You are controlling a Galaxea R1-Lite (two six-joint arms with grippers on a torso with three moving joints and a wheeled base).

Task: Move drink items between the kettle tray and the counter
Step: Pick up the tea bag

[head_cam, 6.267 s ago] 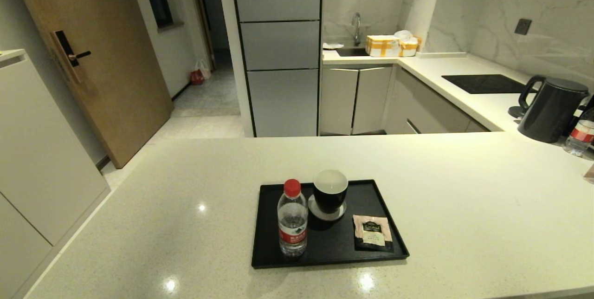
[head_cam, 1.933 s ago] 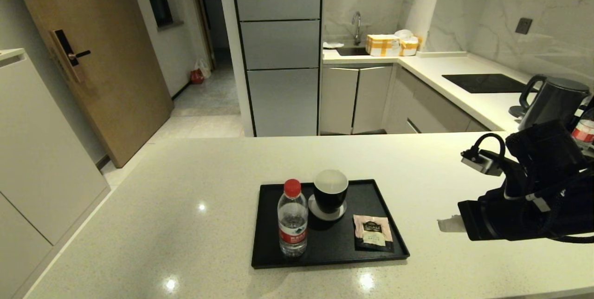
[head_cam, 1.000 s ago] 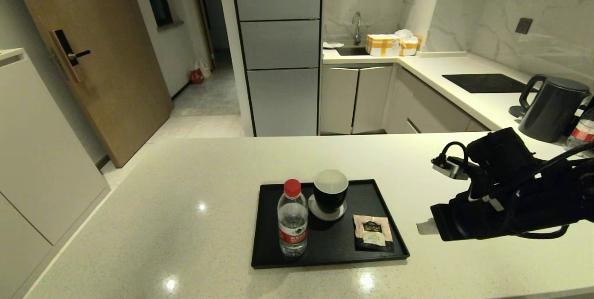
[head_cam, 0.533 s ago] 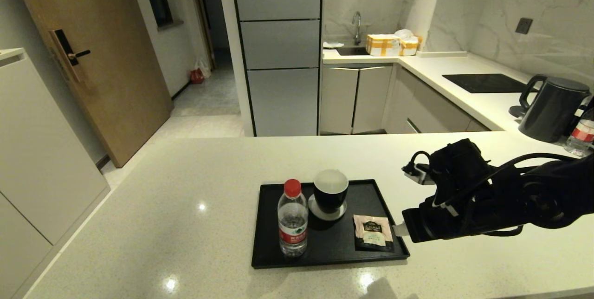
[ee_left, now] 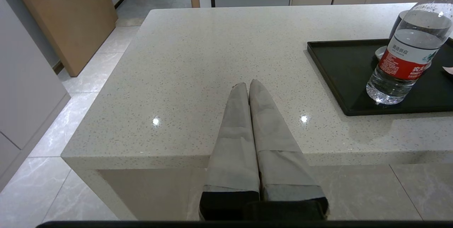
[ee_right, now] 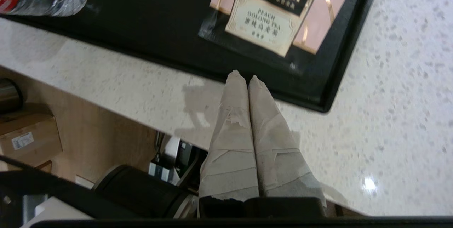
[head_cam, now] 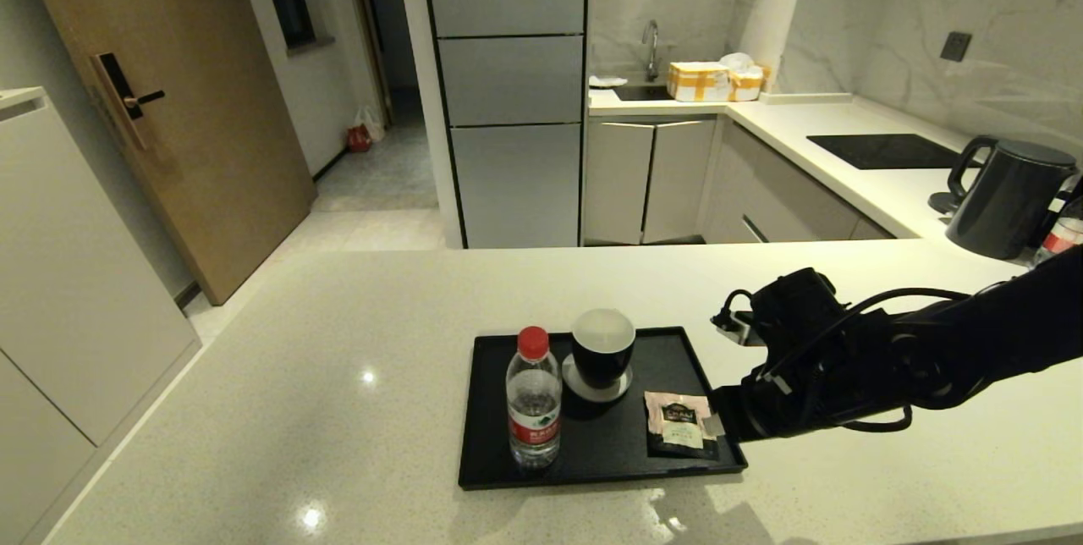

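The black kettle tray [head_cam: 668, 350] lies on the cream counter [head_cam: 338, 359]. At its front left stands the water bottle [head_cam: 533, 401] with red cap and label. The pink-beige tea sachet [head_cam: 679, 425] lies flat at the tray's front right. My right gripper [head_cam: 713, 424] reaches in from the right, shut and holding nothing. In the right wrist view the gripper [ee_right: 244, 75] hovers over the tray's rim [ee_right: 339, 65], just short of the sachet [ee_right: 272, 12]. My left gripper [ee_left: 247, 83] is shut and empty, low over the counter's front edge, left of the tray [ee_left: 339, 65] and bottle [ee_left: 410, 51].
A black cup [head_cam: 601, 348] on a round grey coaster [head_cam: 596, 388] stands at the tray's back middle. A dark kettle [head_cam: 1007, 198], a second bottle [head_cam: 1064, 236] and the black cooktop [head_cam: 884, 151] sit at the far right. The counter's front edge runs close below the tray.
My right arm has swung in from the right and come lower; its shut fingertips went from well right of the tray to the sachet's right edge. Tray items have not moved.
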